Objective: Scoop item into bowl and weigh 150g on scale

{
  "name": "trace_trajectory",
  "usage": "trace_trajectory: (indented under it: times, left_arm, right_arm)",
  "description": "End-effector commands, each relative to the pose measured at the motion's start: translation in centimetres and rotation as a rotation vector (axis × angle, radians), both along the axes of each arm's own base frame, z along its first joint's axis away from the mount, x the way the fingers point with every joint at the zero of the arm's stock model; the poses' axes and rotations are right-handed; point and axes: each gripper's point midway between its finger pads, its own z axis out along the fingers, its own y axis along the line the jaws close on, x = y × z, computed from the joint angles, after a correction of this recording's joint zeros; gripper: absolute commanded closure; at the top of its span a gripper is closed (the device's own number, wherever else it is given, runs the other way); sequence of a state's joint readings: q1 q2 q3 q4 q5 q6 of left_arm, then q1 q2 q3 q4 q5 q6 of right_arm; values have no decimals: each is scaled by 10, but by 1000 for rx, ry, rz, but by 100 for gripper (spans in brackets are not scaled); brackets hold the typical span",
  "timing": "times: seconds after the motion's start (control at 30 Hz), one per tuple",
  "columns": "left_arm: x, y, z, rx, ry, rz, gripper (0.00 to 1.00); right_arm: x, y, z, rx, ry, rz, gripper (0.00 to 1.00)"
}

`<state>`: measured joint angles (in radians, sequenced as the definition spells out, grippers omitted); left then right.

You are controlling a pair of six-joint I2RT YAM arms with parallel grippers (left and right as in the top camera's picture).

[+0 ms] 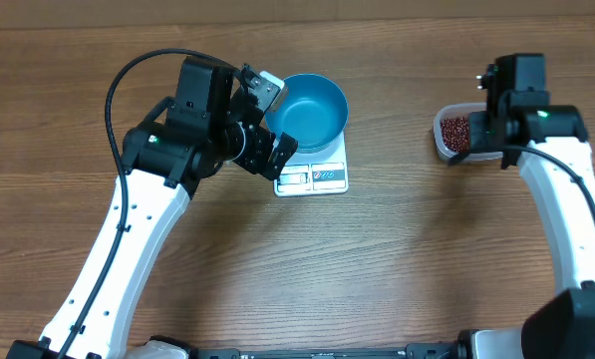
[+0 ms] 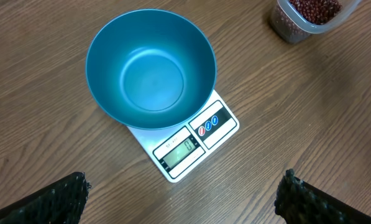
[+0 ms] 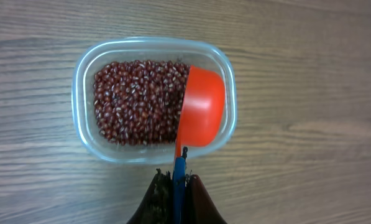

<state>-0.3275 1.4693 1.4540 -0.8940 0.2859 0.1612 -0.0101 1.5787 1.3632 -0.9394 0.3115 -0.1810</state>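
L gripper (image 2: 182, 204) is spread wide w/ nothing between the fingers. On the overhead it hangs just beside the bowl (image 2: 151, 68), at its left edge, and its wrist cam looks down at bowl and scale (image 2: 191, 143). The bowl sits on the scale and covers most of it; only the display strip and buttons stick out toward me. The bowl's inside shows plain blue. The display is lit, but the digits are too small to read.

R gripper (image 3: 178, 199) is pinched tight on the thin blue handle of the scoop (image 3: 201, 106). The red scoop head hovers above the tub (image 3: 79, 81) at one end, clear of the beans (image 3: 135, 102). I can't tell if it's face up or down, nor if it carries any. All the beans I see are in the tub, filling the part the scoop doesn't hide.

The tub stands on the table (image 1: 397, 259), well apart from bowl and scale, on the R side under the R arm.
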Motion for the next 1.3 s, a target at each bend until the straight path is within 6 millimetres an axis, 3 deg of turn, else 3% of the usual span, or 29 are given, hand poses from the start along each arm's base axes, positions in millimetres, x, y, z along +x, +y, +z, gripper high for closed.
trace_trajectory:
  times: [0.0, 0.5, 0.63, 0.67, 0.93, 1.27]
  left_arm:
    - [-3, -3, 15, -17, -42, -28, 0]
    - [-3, -3, 15, -17, -42, -28, 0]
    - [-3, -3, 15, -17, -42, -28, 0]
    - [-3, -3, 15, -17, -42, -28, 0]
    - [-3, -3, 15, -17, -42, -28, 0]
    - [-3, -3, 15, -17, -42, -28, 0]
  right_arm:
    - [16, -5, 6, -105, -7, 29, 96]
    - [26, -13, -50, -155, 131, 23, 96]
    - [30, 0, -59, -84, 132, 55, 96]
    - [32, 11, -62, -20, 124, 84, 96]
    - [33, 35, -68, 185, 119, 142, 96]
    - [28, 30, -69, 356, 113, 123, 96]
